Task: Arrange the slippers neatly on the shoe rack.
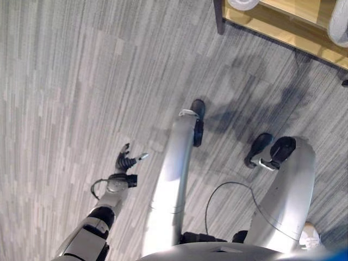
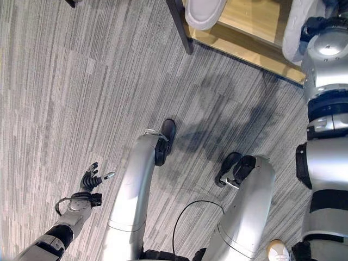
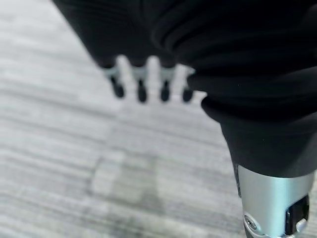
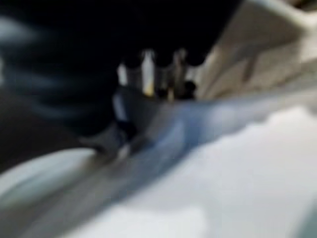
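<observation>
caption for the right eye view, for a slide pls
Left hand hangs open over grey floor; right arm reaches up to a white slipper on the wooden shoe rack, beside another slipper.

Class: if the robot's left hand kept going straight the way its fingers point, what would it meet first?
Probably nothing but floor: the left hand points across bare grey carpet, and no object shows on that line, though depth is unclear.

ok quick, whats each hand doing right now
Left hand: open, fingers spread above the floor, holding nothing.
Right hand: at a white slipper; grip cannot be told.
</observation>
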### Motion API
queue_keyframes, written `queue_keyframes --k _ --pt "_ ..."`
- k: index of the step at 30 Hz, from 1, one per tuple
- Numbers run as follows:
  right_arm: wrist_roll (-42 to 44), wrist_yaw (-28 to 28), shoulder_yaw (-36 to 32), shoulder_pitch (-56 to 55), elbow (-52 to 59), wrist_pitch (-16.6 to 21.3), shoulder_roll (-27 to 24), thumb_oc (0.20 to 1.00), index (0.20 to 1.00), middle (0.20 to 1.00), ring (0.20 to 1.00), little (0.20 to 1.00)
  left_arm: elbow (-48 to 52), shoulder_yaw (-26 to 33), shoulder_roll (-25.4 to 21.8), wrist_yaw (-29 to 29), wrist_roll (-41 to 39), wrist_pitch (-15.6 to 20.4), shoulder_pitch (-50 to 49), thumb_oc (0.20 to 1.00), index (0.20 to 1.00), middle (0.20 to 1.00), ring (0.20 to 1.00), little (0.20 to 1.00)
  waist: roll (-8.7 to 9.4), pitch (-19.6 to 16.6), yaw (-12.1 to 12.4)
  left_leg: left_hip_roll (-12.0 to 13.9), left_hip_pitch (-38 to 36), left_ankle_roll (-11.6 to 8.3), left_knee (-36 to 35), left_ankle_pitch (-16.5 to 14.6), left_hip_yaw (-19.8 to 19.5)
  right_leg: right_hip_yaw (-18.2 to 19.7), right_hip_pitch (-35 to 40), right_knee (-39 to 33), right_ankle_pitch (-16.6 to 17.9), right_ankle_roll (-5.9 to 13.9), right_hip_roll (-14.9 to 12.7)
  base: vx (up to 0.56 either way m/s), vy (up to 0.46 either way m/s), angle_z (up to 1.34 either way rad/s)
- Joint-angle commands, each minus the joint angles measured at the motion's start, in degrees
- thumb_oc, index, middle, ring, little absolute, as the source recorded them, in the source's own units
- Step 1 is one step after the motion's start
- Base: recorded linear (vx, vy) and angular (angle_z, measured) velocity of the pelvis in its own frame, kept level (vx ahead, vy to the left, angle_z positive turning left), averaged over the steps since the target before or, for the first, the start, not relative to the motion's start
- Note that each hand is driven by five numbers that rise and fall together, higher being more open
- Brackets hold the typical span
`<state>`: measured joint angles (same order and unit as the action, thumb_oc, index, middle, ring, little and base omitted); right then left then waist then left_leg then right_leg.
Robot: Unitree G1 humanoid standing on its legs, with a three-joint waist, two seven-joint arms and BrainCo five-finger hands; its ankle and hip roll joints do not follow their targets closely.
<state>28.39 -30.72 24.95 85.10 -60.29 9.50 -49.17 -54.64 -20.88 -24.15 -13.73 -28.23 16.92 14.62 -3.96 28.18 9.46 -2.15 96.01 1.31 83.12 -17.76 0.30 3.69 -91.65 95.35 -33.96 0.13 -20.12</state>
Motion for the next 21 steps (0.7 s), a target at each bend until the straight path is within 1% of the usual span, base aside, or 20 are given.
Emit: queue_keyframes --k 1,4,6,8,9,12,13,14,16,17,18,20,21 --pt "2.6 0.7 3.3 4.5 2.2 0.9 2.2 0.2 0.2 0.2 0.2 0.2 -4.7 1.6 -0.3 1.0 -4.0 -0.8 0.5 1.0 1.0 1.0 1.0 1.0 1.38 1.5 -0.7 2.2 -6.1 -2.18 0.7 -11.1 -6.1 3.2 4.4 -6.9 5.6 0.96 -1.0 -0.01 0.054 0.0" --pt "1.7 0.3 3.8 5.0 2.3 0.2 2.9 0.2 0.2 0.2 0.2 0.2 -5.3 1.5 0.1 1.0 -4.5 -0.9 1.0 1.0 1.0 1.0 1.0 1.0 1.48 1.5 -0.9 2.3 -6.1 -2.28 -0.1 -10.9 -6.0 3.1 4.6 -7.6 5.9 1.11 -1.1 0.0 0.019 0.0" --pt "1.2 -0.7 2.6 4.7 1.7 -0.5 3.1 0.2 0.2 0.2 0.2 0.2 -5.7 1.7 0.6 1.2 -5.2 -1.3 1.4 1.0 1.0 1.0 1.0 1.0 1.94 1.5 -1.2 2.2 -6.1 -2.43 -1.3 -10.3 -5.8 2.7 5.0 -8.8 6.3 1.19 -1.3 -0.02 0.025 0.03" --pt "0.5 -0.9 2.4 4.6 1.7 -1.2 2.9 0.2 0.2 0.2 0.2 0.2 -6.0 2.1 0.7 0.9 -5.4 -1.3 1.5 1.0 1.0 1.0 1.0 1.0 2.17 1.5 -1.4 2.3 -6.1 -2.42 -1.9 -10.1 -5.8 2.3 5.1 -9.1 6.5 1.26 -1.4 0.0 0.0 0.0" --pt "-0.7 -0.8 1.9 3.5 1.8 -2.3 2.8 0.2 0.2 0.2 0.2 0.2 -6.3 2.8 0.9 0.8 -6.0 -1.4 1.7 1.0 1.0 1.0 1.0 1.0 2.41 1.5 -1.7 2.4 -6.1 -2.63 -2.7 -9.6 -5.9 1.9 5.4 -9.9 6.9 1.49 -1.2 0.0 0.0 0.0" --pt "-2.2 -0.6 0.5 1.5 1.6 -2.9 2.4 0.2 0.2 0.2 0.2 0.2 -6.7 3.6 0.7 1.2 -6.2 -1.3 1.3 1.0 1.0 1.0 1.0 1.0 2.72 1.4 -2.2 2.5 -6.1 -2.79 -3.4 -8.9 -5.9 1.5 5.5 -10.4 7.4 1.65 -1.1 -0.03 -0.002 0.0" --pt "-2.0 0.0 0.3 0.4 -1.0 -2.9 2.4 0.2 0.2 0.2 0.2 0.2 -7.3 4.1 0.1 1.5 -6.4 -1.1 1.8 1.0 1.0 1.0 1.0 1.0 2.73 1.5 -2.3 2.7 -6.1 -3.12 -5.0 -8.4 -5.8 1.2 5.6 -11.8 7.4 1.74 -1.0 -0.03 -0.008 -0.02" --pt "-2.0 0.0 0.3 0.5 -1.1 -2.8 2.4 0.2 0.2 0.2 0.2 0.2 -7.3 4.1 0.0 1.6 -6.4 -1.1 1.9 1.0 1.0 1.0 1.0 1.0 2.75 1.5 -2.3 2.7 -6.1 -3.12 -5.1 -8.3 -5.8 1.2 5.6 -11.9 7.5 1.72 -1.0 -0.06 -0.031 -0.01" --pt "-1.7 2.2 0.9 0.1 -4.7 -3.2 1.6 0.2 0.2 0.2 0.2 0.2 -7.0 4.3 -0.5 1.7 -6.8 -0.6 2.0 1.0 1.0 1.0 1.0 1.0 2.75 1.5 -2.4 2.3 -6.1 -3.29 -7.2 -7.0 -5.8 1.1 5.0 -13.2 8.0 1.8 -0.8 -0.05 -0.03 0.01" --pt "-1.7 2.3 1.0 0.1 -4.7 -3.2 1.6 0.2 0.2 0.2 0.2 0.2 -7.0 4.3 -0.5 1.7 -6.8 -0.6 2.0 1.0 1.0 1.0 1.0 1.0 2.75 1.5 -2.4 2.3 -6.1 -3.29 -7.2 -7.0 -5.8 1.1 5.0 -13.2 8.0 1.8 -0.8 -0.03 -0.014 0.03" --pt "-2.8 4.1 2.5 0.0 -6.5 -3.8 1.6 0.2 0.2 0.2 0.2 0.2 -6.9 4.1 -0.7 2.2 -6.7 -0.8 1.9 1.0 1.0 1.0 1.0 1.0 2.8 1.5 -2.4 2.2 -6.1 -3.41 -7.5 -6.6 -5.7 1.2 4.8 -13.0 8.2 1.79 -0.7 0.0 0.0 0.0" --pt "-2.7 4.7 3.2 0.2 -7.7 -3.9 2.0 0.2 0.2 0.2 0.2 0.2 -6.8 4.1 -0.8 2.5 -7.0 -0.8 1.9 1.0 1.0 1.0 1.0 1.0 2.77 1.5 -2.4 2.2 -6.1 -3.4 -7.6 -6.5 -5.8 1.3 4.6 -12.9 8.3 1.76 -0.6 0.0 0.0 0.0" --pt "-2.9 5.9 4.2 -0.1 -9.8 -4.3 2.4 0.2 0.2 0.2 0.2 0.2 -6.8 4.0 -0.9 2.7 -7.3 -0.8 1.8 1.0 1.0 1.0 1.0 1.0 2.75 1.5 -2.5 2.3 -6.1 -3.36 -7.3 -6.4 -5.7 1.5 4.5 -12.7 8.5 1.8 -0.5 0.0 0.0 0.0"
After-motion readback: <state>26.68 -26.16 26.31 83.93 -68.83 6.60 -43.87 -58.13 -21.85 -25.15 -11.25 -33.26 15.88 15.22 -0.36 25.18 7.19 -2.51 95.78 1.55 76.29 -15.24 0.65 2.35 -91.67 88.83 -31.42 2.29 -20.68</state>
